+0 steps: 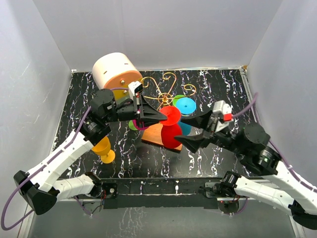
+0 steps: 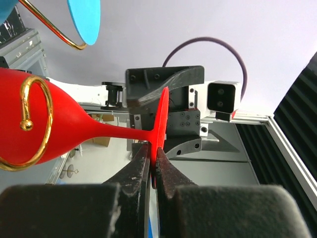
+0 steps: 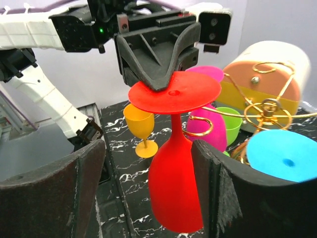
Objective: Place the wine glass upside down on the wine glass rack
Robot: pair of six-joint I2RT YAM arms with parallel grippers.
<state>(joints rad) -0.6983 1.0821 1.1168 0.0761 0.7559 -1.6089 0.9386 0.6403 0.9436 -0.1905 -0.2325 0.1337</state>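
The red wine glass (image 1: 172,136) hangs upside down over the orange base (image 1: 152,134) of the gold wire wine glass rack (image 1: 166,85). My left gripper (image 1: 161,116) is shut on the rim of its round foot (image 3: 173,91), and the pinch also shows in the left wrist view (image 2: 153,151). My right gripper (image 3: 148,145) stands open around the red bowl (image 3: 176,188), which sits close to the right-hand finger (image 3: 210,173) with a wide gap on the other side. A curled gold arm (image 3: 198,124) of the rack lies just beside the glass's stem.
An orange-yellow glass (image 1: 104,148) stands upright on the table at the left. Pink (image 3: 218,131), green (image 3: 232,121) and blue (image 3: 282,156) glasses hang on the rack. A cream-and-orange drum box (image 1: 116,72) sits at the back left. White walls enclose the table.
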